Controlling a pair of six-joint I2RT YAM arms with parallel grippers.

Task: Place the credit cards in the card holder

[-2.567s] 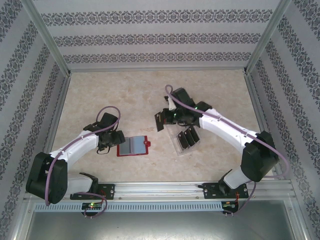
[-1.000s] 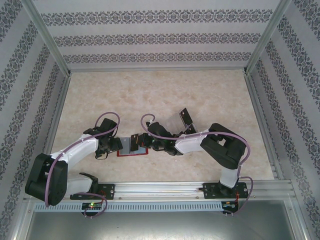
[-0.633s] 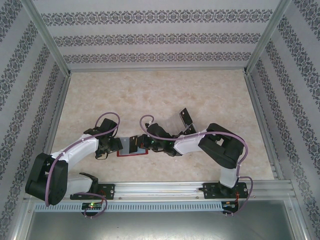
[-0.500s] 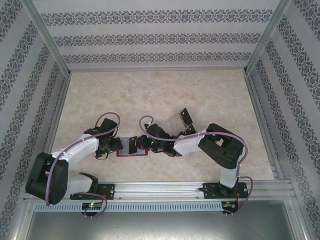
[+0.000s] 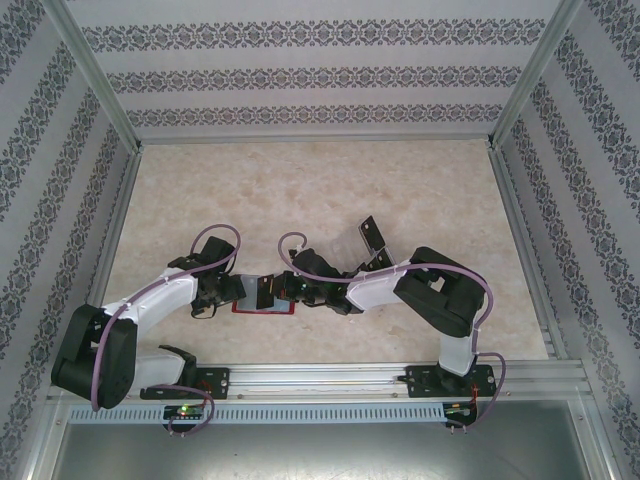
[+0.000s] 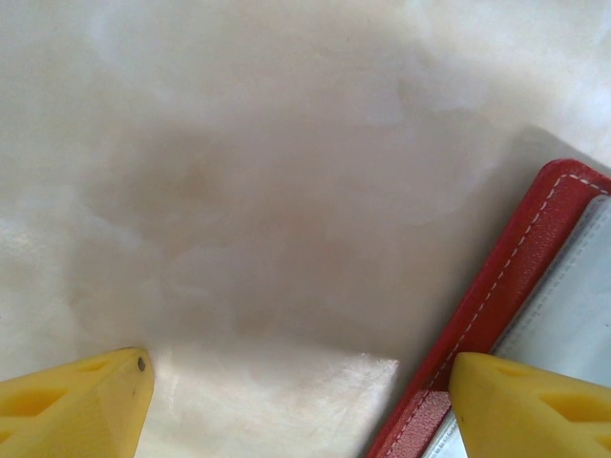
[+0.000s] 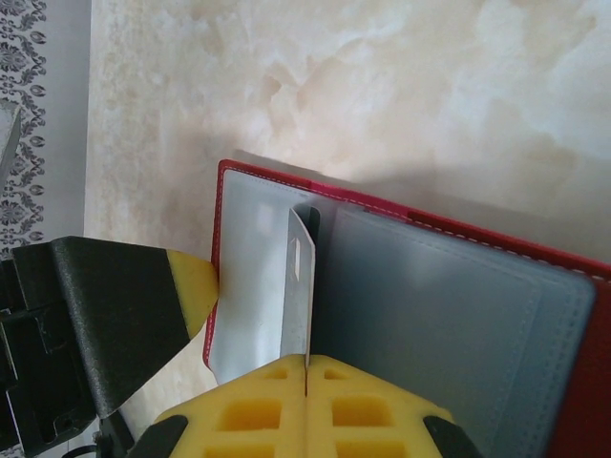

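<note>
Your right hand (image 7: pixel 305 372) pinches one card (image 7: pixel 299 277) edge-on; slide it straight into the card holder (image 7: pixel 449 305) pocket; left hand (image 6: pixel 301 382) open, empty.

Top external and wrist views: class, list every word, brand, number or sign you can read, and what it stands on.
None can be read.
The card holder shows plain grey pockets and white stitching, no lettering.
The card in the right gripper is seen edge-on, so any print is hidden.
The walls carry an ornament pattern, no letters.
</note>
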